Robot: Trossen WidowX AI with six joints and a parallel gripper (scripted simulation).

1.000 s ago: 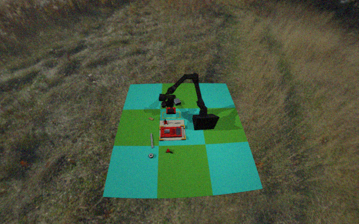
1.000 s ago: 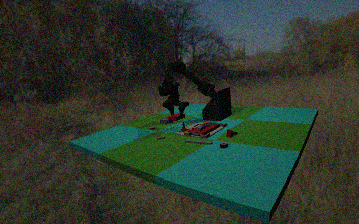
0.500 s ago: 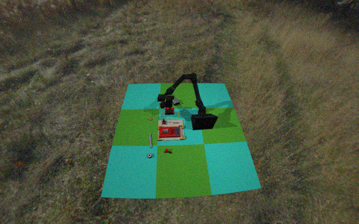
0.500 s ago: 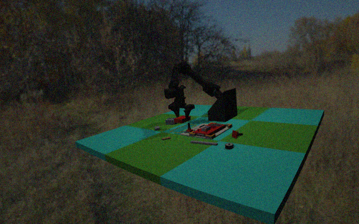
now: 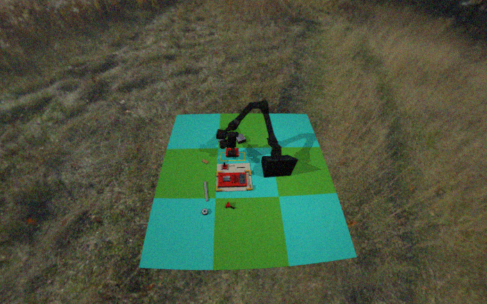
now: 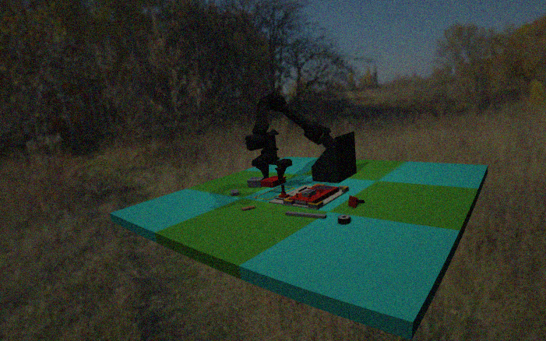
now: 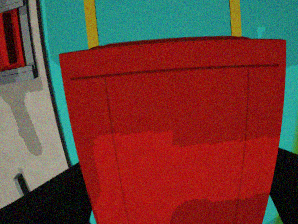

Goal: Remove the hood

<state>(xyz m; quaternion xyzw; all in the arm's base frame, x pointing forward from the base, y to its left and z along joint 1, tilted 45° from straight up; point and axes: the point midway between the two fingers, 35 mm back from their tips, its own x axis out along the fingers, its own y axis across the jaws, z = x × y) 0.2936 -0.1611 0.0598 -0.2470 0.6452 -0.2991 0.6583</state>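
The red hood is a flat, slightly tapered plate. My gripper is shut on it, with one dark finger at each side. The hood is roughly level and low over the table; I cannot tell whether it touches. In the top view it overlaps the back line of the marked area, a yellow outline. Two of the yellow lines run out beyond the hood's edge in the wrist view. The red toy car, its inner parts showing, lies on a pale board.
A red piece with a black knob stands on the board, close to the marked area. A grey box is behind the hood. A tan piece, a grey bar, a ring and a red-black piece lie around.
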